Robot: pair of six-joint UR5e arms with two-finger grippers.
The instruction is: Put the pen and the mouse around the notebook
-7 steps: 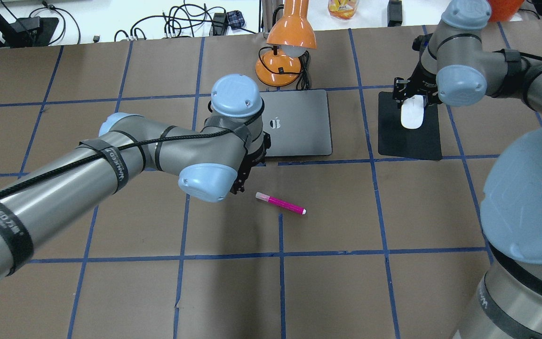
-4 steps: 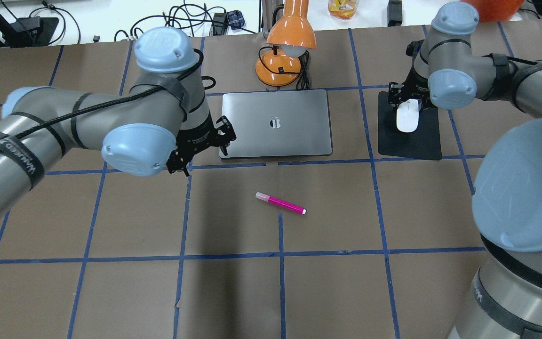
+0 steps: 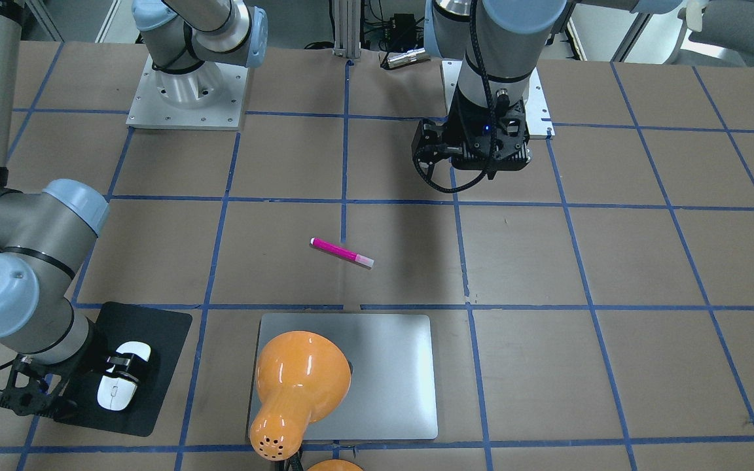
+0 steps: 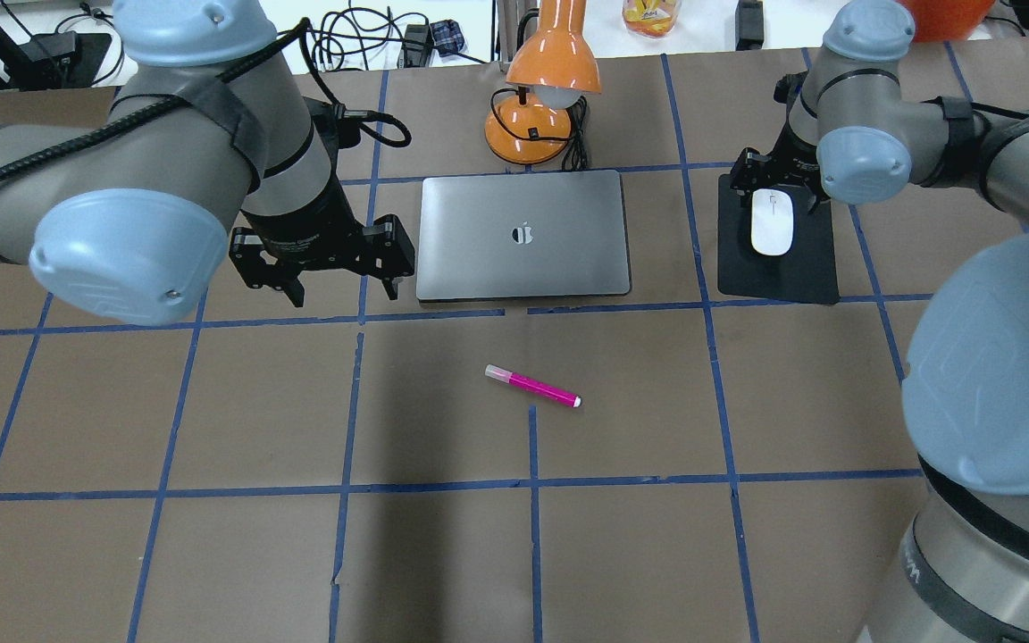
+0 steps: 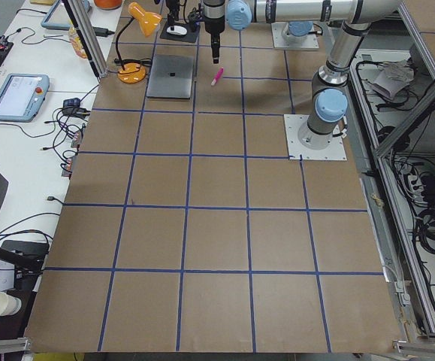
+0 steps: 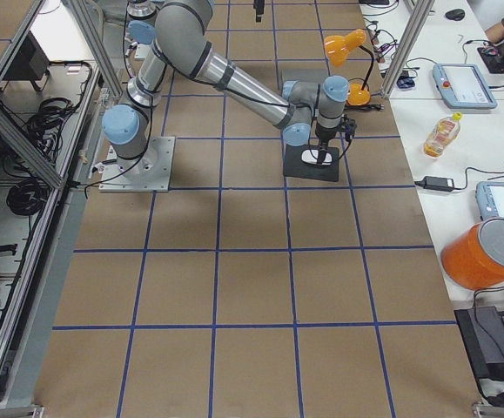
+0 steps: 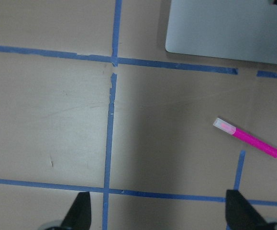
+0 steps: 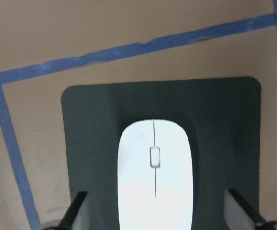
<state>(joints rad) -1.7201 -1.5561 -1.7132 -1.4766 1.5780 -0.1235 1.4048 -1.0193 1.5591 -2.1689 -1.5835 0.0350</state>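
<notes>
White oval mouse [image 8: 155, 158] with thin centre line sits between spread right claw [image 8: 156, 193]; left claw [image 7: 157, 193] likewise spread.

An orange desk lamp [image 4: 557, 62] and a black mat [image 4: 778, 275] sit apart on the brown, blue-taped table [image 4: 639, 554].

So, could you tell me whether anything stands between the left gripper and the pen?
Nothing visible does. The left gripper hangs open above the table, and only bare table surface lies between it and the pen, which lies apart from the notebook.
</notes>
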